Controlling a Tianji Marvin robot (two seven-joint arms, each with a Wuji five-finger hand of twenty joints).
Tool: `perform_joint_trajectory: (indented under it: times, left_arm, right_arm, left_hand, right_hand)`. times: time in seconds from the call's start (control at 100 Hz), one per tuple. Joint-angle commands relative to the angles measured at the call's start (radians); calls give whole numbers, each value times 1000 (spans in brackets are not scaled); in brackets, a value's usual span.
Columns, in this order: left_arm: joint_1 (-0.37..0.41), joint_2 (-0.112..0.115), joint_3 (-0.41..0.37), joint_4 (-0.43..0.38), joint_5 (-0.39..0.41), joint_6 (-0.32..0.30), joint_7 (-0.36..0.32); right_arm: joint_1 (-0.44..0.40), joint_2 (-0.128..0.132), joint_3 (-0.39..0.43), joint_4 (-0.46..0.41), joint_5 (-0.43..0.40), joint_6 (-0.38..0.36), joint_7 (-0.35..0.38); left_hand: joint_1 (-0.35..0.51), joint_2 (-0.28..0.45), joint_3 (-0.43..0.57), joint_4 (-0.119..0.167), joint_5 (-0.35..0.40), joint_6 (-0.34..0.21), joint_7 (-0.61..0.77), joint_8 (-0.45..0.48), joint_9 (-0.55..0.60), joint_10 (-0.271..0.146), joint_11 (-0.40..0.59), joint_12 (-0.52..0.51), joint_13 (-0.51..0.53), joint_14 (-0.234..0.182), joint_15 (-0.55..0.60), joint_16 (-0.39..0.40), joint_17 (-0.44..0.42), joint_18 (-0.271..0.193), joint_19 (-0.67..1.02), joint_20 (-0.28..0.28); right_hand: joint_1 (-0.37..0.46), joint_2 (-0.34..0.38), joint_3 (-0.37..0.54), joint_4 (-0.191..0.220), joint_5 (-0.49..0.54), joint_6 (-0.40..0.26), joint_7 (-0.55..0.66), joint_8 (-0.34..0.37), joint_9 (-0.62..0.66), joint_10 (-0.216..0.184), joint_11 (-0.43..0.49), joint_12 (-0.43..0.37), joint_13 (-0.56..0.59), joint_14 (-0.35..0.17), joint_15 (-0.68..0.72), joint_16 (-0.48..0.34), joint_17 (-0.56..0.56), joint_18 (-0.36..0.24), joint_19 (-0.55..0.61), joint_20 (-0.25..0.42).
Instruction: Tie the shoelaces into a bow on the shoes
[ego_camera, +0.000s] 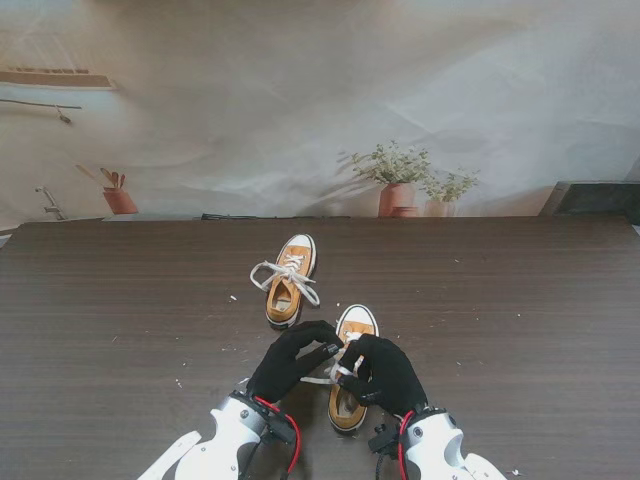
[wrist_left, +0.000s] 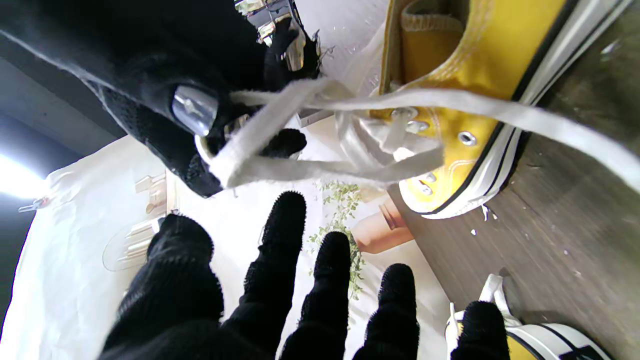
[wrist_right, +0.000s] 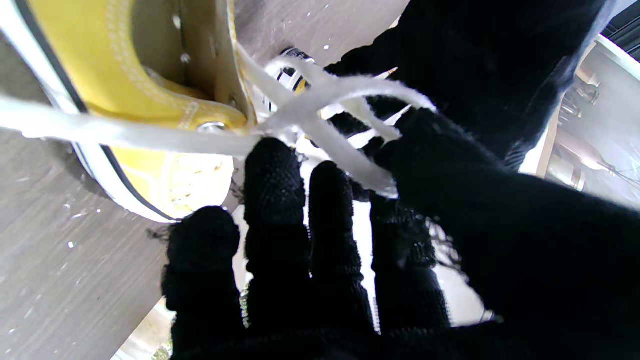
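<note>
Two yellow canvas sneakers with white toe caps stand on the dark wooden table (ego_camera: 520, 300). The far shoe (ego_camera: 290, 285) (wrist_left: 540, 340) has its white laces lying in a bow. Both black-gloved hands are over the near shoe (ego_camera: 356, 322) (wrist_left: 480, 65) (wrist_right: 150, 100). My right hand (ego_camera: 388, 375) (wrist_left: 150, 75) (wrist_right: 300, 260) pinches a loop of that shoe's white shoelace (wrist_left: 320, 170) (wrist_right: 320, 95), pulled up from the eyelets. Beside it on the shoe's left, my left hand (ego_camera: 290, 362) (wrist_left: 300, 290) (wrist_right: 475, 60) has its fingers spread and nothing in them. A second lace strand runs taut across the shoe's side.
Small white crumbs (ego_camera: 232, 298) are scattered on the table around the shoes. A printed backdrop with potted plants (ego_camera: 400, 185) rises behind the table's far edge. A dark box (ego_camera: 595, 198) sits at the back right corner.
</note>
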Motion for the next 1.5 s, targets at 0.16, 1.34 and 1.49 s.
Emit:
perform_joint_trajectory:
  times: [0.16, 1.34, 1.49]
  left_arm:
    - [36, -1, -36, 9, 12, -118, 5]
    - [140, -29, -39, 22, 221, -93, 255]
    - [145, -28, -37, 26, 229, -85, 259]
  right_arm:
    - [-7, 3, 4, -6, 0, 2, 12]
    - [-16, 3, 6, -35, -9, -10, 2]
    - [-15, 2, 4, -34, -6, -8, 2]
  left_hand:
    - [-36, -101, 12, 24, -146, -239, -114, -115, -115, -37, -53, -44, -62, -66, -71, -23, -54, -117, -21, 6]
    - [143, -476, 408, -23, 56, -359, 302, -158, -14, -38, 52, -25, -16, -37, 43, -16, 47, -70, 12, 20]
    - [187, -468, 418, -15, 93, -359, 355, -157, 2, -36, 61, -23, -13, -34, 47, -17, 55, -66, 13, 21]
  right_hand:
    - [16, 11, 62, 20, 41, -31, 13, 19, 15, -13, -7, 14, 29, 0, 12, -11, 2, 1, 20, -4]
    - [16, 13, 59, 19, 40, -31, 11, 20, 14, -14, -8, 13, 28, -1, 12, -11, -1, -2, 18, -5]
    - [16, 12, 59, 19, 39, -30, 11, 20, 14, -13, -8, 14, 27, 0, 11, -11, -1, -2, 18, -5]
